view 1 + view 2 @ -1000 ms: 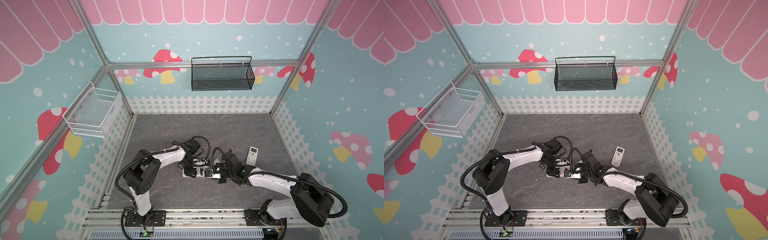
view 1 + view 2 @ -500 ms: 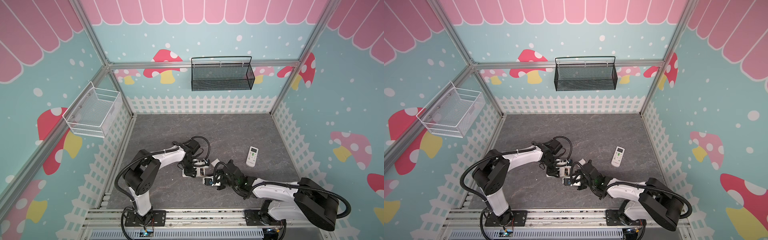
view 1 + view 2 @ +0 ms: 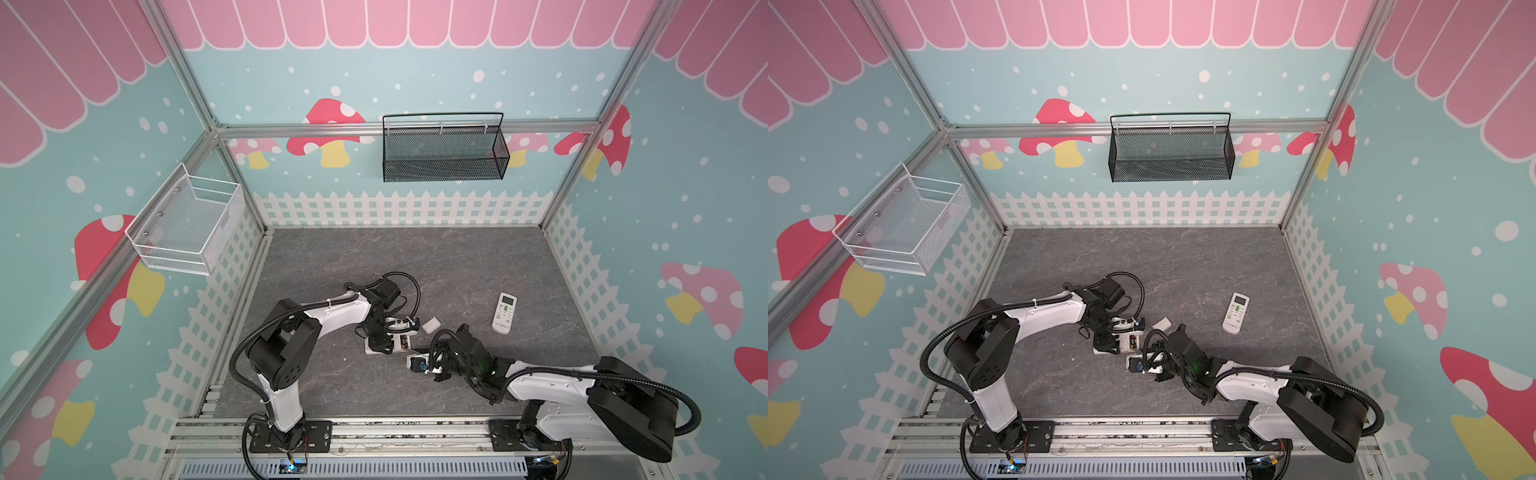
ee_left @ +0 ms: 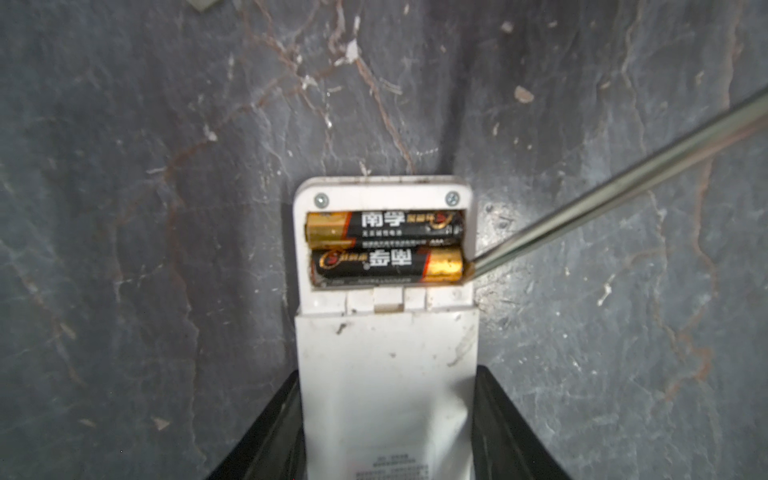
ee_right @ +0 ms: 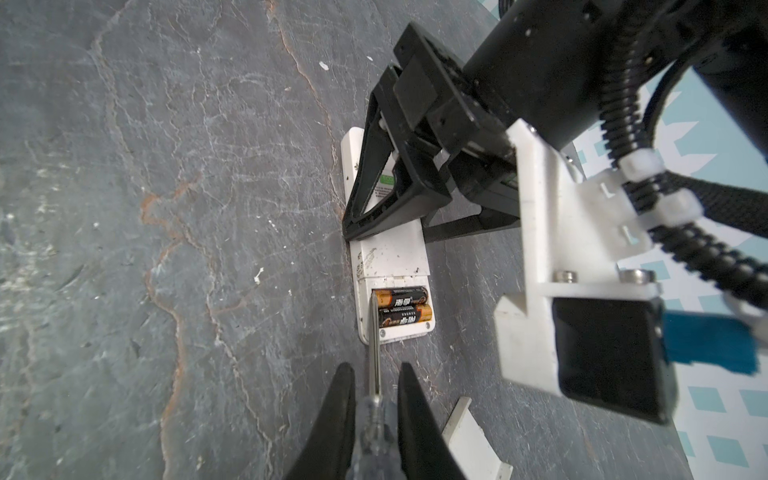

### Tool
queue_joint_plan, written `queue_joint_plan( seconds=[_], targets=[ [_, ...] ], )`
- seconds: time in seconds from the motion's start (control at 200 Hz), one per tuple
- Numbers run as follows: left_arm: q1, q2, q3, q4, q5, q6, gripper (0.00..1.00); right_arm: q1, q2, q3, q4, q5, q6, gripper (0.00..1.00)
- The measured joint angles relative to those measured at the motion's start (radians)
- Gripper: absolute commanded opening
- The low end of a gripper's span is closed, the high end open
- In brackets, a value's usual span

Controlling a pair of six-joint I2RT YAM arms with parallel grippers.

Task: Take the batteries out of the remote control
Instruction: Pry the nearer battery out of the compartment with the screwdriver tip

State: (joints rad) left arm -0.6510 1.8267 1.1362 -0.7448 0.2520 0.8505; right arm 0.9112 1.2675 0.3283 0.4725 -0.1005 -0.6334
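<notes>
A white remote control (image 4: 386, 374) lies back up on the grey floor, its compartment uncovered. Two batteries (image 4: 384, 228) (image 4: 386, 262), black with gold ends, lie side by side in it. My left gripper (image 4: 388, 415) is shut on the remote's body, one finger on each long side. My right gripper (image 5: 375, 374) is shut on a clear-handled screwdriver (image 5: 374, 428). Its steel shaft (image 4: 602, 195) slants down, and its tip touches the gold end of the battery nearer the left gripper. In both top views the grippers (image 3: 380, 340) (image 3: 1148, 345) meet at the remote (image 3: 401, 343), front centre.
A small white cover (image 3: 431, 323) (image 5: 469, 436) lies just beside the remote. A second white remote (image 3: 504, 313) lies face up to the right. A black mesh basket (image 3: 444, 149) hangs on the back wall and a white wire basket (image 3: 187, 228) on the left wall.
My right wrist has turned a little, with the screwdriver tip at the battery's end. The left gripper and the remote have stayed put.
</notes>
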Motion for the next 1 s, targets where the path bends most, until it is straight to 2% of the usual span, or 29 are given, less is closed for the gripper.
queue_joint_plan(
  seconds=[1.001],
  targets=[
    [0.000, -0.002, -0.004, 0.024, -0.016, -0.010, 0.54, 0.001, 0.000, -0.023, 0.058, 0.031, 0.005, 0.00]
  ],
)
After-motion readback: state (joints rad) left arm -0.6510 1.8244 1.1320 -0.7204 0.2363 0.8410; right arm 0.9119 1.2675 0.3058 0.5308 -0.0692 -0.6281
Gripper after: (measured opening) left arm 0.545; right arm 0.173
